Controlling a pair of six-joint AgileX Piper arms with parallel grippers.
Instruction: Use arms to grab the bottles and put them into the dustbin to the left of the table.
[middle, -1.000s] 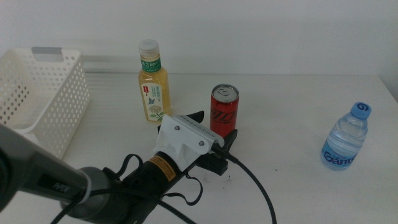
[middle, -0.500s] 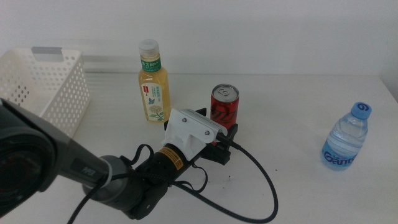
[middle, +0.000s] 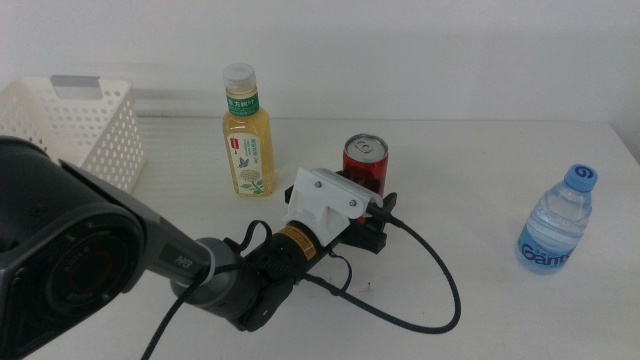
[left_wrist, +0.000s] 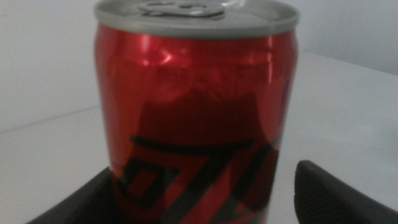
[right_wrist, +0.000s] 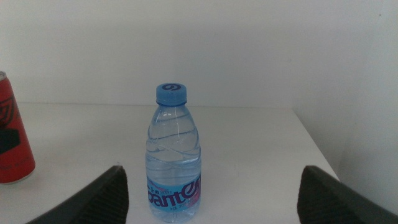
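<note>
The left arm's white housing hides the lower half of the red can (middle: 364, 166) at mid-tabletop (middle: 480, 160). The left gripper (left_wrist: 205, 193) has its jaws open around the can, perhaps brushing one side. The right gripper (right_wrist: 211, 190), jaws wide open, faces the water bottle (right_wrist: 175, 155). The tea bottle (middle: 246, 134) stands near the dustbin (middle: 90, 135).

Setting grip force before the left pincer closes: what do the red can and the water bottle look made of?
The red can looks like thin metal: glossy red wall with highlights, bare silvery rim and lid. The left pincer is open around it. The water bottle looks like thin clear plastic, see-through and ribbed, with an opaque blue cap, so probably squashable.
</note>
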